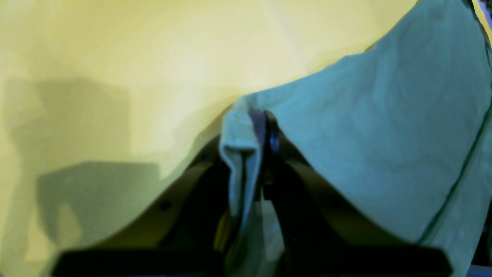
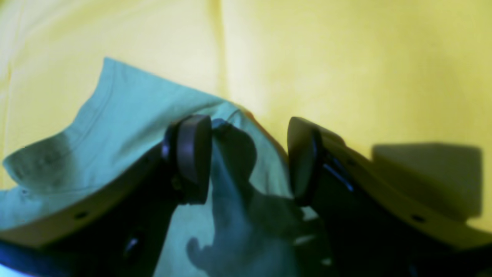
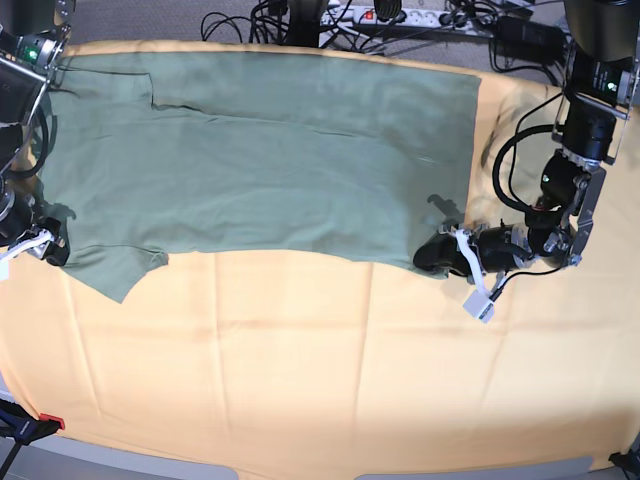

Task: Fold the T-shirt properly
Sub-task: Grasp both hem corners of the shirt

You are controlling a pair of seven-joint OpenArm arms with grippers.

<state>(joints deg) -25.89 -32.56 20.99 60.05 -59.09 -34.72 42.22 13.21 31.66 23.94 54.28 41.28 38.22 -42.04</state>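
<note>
Between left pincer [image 1: 256,127] pads: T-shirt [image 1: 384,134] hem, pinched.

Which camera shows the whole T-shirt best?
The base view: the T-shirt lies spread across the orange-yellow cloth, nearly all visible. The left wrist view shows only a corner pinched in the left gripper; the right wrist view, an edge between the right gripper's open jaws.

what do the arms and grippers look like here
Both arms are black and jointed. The left gripper has black fingers ending in dark rounded pads; the right gripper looks the same. In the base view, black cables loop beside the left arm, and white bits sit near its wrist.
</note>
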